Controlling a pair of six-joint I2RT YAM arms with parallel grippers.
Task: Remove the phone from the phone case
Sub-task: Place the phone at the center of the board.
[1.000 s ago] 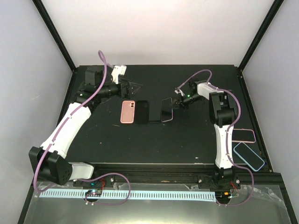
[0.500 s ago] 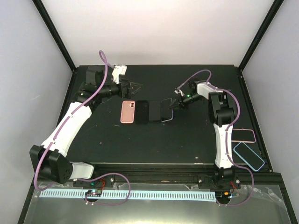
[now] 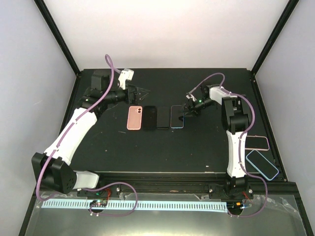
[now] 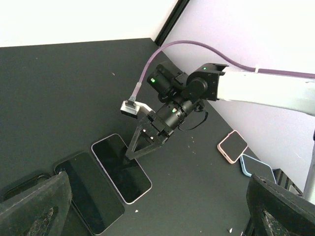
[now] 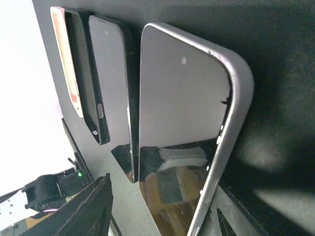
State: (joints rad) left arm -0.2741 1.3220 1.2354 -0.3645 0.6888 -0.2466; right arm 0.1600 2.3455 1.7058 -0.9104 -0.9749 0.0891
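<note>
Your right gripper (image 3: pixel 189 109) well right of pink case (image 3: pixel 135 118), fingers apart, clamped on nothing, tips at far corner of pale-rimmed phone (image 3: pixel 177 116). That phone lies flat, screen up, last in row rightward from pink case, after empty black case and black phone. Your left gripper (image 3: pixel 141 92) just behind pink case, fingers spread wide, empty

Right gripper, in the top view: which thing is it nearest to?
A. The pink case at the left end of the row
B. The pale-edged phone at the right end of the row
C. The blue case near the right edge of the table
B: the right gripper sits just beside the pale-edged phone, which ends the row on that side.
</note>
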